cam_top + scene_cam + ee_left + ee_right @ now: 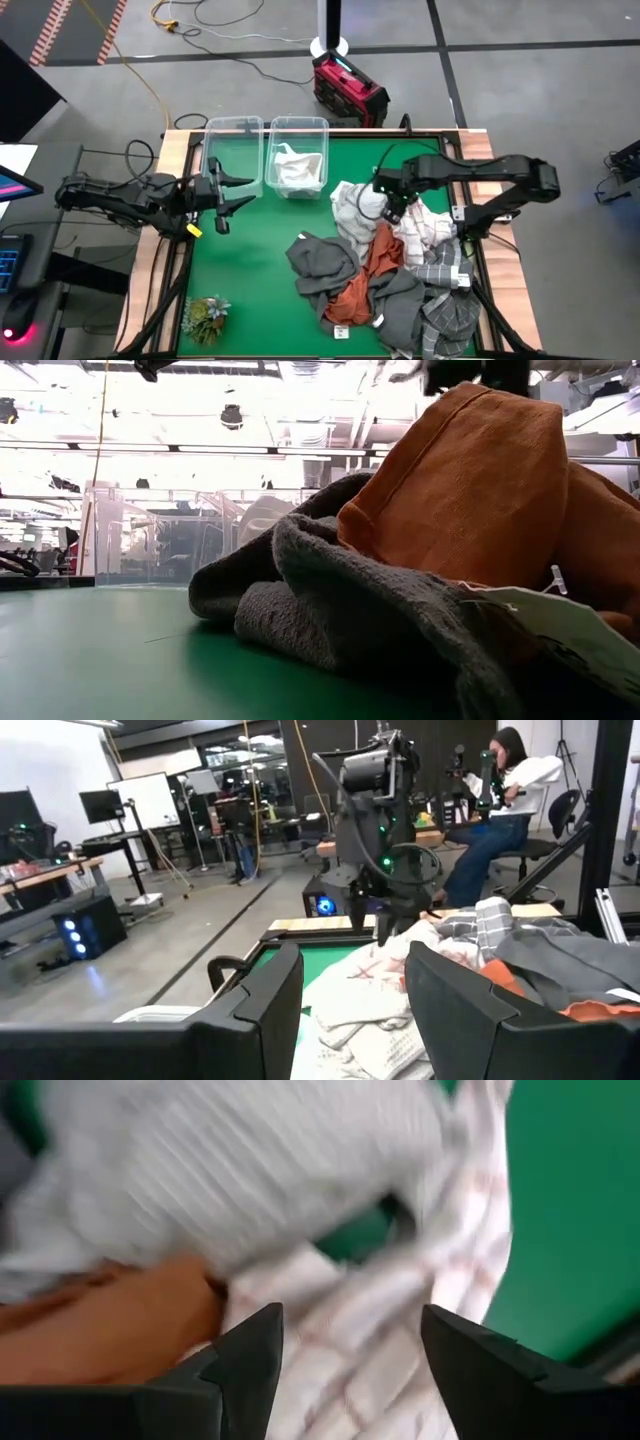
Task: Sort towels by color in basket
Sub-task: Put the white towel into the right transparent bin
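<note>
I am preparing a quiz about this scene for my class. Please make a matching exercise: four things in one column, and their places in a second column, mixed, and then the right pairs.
Things:
1. white towel
2. small green plant
3. left gripper
4. right gripper

Places:
A. near corner of the table on the left arm's side
B. above the towel pile, fingers open
C. inside the right one of the two clear bins
D. open in front of the empty clear bin

Pairs: 1-C, 2-A, 3-D, 4-B

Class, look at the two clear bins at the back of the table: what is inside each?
The right bin holds one white towel; anything beneath it is hidden. The left bin looks empty.
</note>
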You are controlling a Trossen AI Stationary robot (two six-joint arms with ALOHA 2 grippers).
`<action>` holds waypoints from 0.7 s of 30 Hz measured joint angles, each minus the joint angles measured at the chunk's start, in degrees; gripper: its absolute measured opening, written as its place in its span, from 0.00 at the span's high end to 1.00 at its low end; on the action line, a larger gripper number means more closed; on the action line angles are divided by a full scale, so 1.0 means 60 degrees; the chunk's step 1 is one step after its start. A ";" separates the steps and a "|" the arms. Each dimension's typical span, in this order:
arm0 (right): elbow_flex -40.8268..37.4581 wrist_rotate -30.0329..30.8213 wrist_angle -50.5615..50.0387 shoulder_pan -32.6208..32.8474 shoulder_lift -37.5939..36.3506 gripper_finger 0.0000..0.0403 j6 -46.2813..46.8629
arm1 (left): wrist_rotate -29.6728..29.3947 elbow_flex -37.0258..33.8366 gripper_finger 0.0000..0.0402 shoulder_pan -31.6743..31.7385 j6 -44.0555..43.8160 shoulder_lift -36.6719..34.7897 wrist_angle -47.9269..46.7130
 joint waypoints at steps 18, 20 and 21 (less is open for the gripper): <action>-0.1496 -0.0080 0.1172 0.0948 0.0240 0.63 0.1337 | -0.0029 0.0000 0.59 0.0004 0.0010 -0.0006 -0.0044; -0.1496 -0.0223 0.1511 0.0956 0.0240 0.77 0.1121 | -0.0033 0.0000 0.59 0.0004 0.0011 -0.0006 -0.0044; -0.1496 -0.0359 0.1663 0.0956 0.0240 0.84 0.0971 | -0.0033 0.0000 0.59 0.0004 0.0012 -0.0006 -0.0044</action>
